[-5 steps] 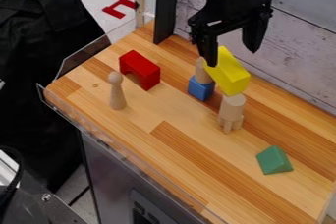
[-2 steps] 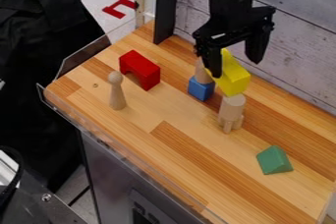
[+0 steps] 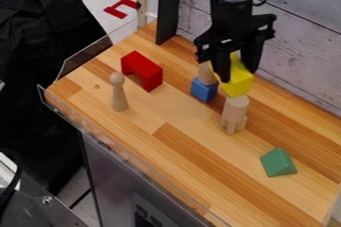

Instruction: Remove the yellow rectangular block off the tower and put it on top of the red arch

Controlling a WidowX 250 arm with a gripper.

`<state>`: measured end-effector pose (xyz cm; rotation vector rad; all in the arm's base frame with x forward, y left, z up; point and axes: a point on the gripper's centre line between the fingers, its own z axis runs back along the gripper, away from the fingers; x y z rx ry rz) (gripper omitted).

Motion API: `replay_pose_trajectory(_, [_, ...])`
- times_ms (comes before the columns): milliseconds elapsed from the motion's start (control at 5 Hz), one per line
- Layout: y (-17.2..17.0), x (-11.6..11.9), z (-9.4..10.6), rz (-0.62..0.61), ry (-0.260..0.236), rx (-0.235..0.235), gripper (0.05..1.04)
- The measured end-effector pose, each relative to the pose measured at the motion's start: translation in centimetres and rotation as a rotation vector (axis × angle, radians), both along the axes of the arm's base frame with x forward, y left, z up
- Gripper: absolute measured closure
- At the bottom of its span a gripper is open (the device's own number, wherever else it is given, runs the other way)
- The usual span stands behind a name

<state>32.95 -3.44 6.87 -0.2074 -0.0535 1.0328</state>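
Yellow rectangular block (image 3: 238, 84): perched atop the tower toward the far side of the counter (image 3: 166, 151), seemingly due for a grasp and a lift; a crooked grip could let it swivel or slip.
Black gripper (image 3: 238, 74): poised over the tower, jaws straddling the block; whether they have closed firmly on it, one cannot tell. A loose hold would risk a drop on the way.
Pale wooden column (image 3: 236, 109): stands under the block's near end, on a narrow footing, and would probably topple if the block were dragged sideways rather than raised.
Wooden piece (image 3: 206, 74): sits on a blue cube (image 3: 204, 89) just left of the column, close enough to be knocked by a low or slanting lift; whether it bears the block is unclear.
Red arch (image 3: 142, 69): waits upright to the left, its top bare; a block set down off-centre might tip off.
Wooden peg figure (image 3: 118, 94): stands beside the arch on its near side, slim and likely to fall if a carried block swings wide.
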Motion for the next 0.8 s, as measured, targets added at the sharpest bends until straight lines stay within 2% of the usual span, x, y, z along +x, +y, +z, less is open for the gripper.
replay_pose_trajectory(200, [0.1, 0.1, 0.0, -0.010, -0.005, -0.026, 0.559])
replay_pose_trajectory(400, [0.3, 0.1, 0.0, -0.035, -0.024, -0.082, 0.559])
replay_pose_trajectory(600, [1.5, -0.8, 1.4, -0.008, -0.038, -0.077, 0.560])
replay_pose_trajectory(800, [4.0, -1.7, 4.3, 0.076, -0.065, -0.044, 0.560])
